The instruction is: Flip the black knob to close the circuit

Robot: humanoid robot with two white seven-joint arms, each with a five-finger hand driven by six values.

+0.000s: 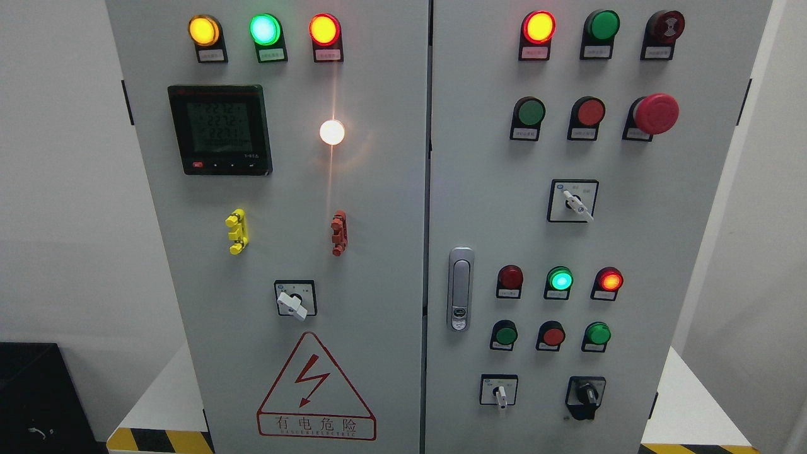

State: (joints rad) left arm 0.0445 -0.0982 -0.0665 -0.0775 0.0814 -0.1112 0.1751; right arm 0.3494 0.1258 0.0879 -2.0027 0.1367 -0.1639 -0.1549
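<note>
Grey metal two-door electrical cabinet (378, 189), small black rotary knob (586, 395) low on the right door near its bottom right edge, white-handled selector switch (499, 392) well to its left, bare panel around it, no robot hand in view.

A grey cabinet (378, 252) stands on a white platform (161, 397) edged with yellow-black hazard stripes (157, 440). The cabinet face carries a black knob (586, 396), lamps and switches.

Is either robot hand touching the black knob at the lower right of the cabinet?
Apart. The head view shows the black knob fully exposed on the right door, and neither hand appears anywhere in the picture.
</note>
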